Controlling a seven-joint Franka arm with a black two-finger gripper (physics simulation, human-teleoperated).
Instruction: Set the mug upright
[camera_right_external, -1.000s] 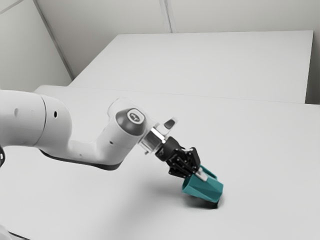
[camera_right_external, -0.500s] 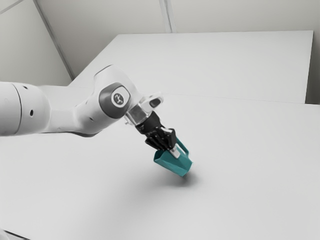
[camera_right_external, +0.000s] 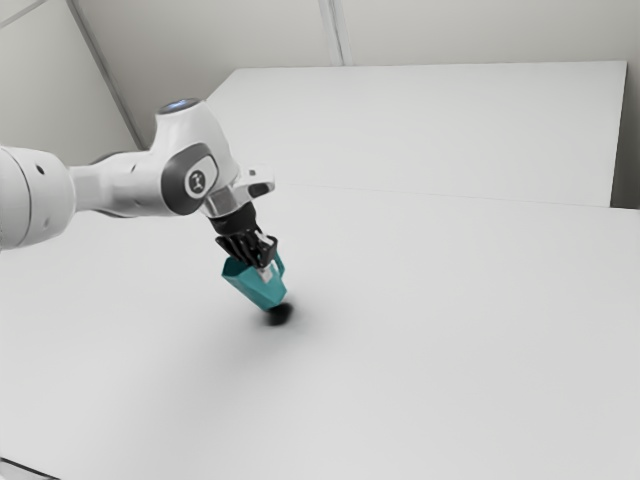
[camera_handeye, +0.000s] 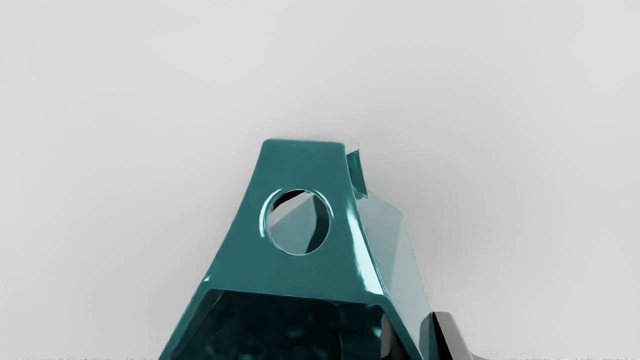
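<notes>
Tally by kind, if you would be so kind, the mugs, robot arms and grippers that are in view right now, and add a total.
Mugs: 1, the teal mug
Robot arms: 1, the mostly white arm
Grippers: 1, the black gripper
Total: 3

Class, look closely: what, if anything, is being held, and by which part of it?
The tool holds the mug by its side wall, near the rim.
</notes>
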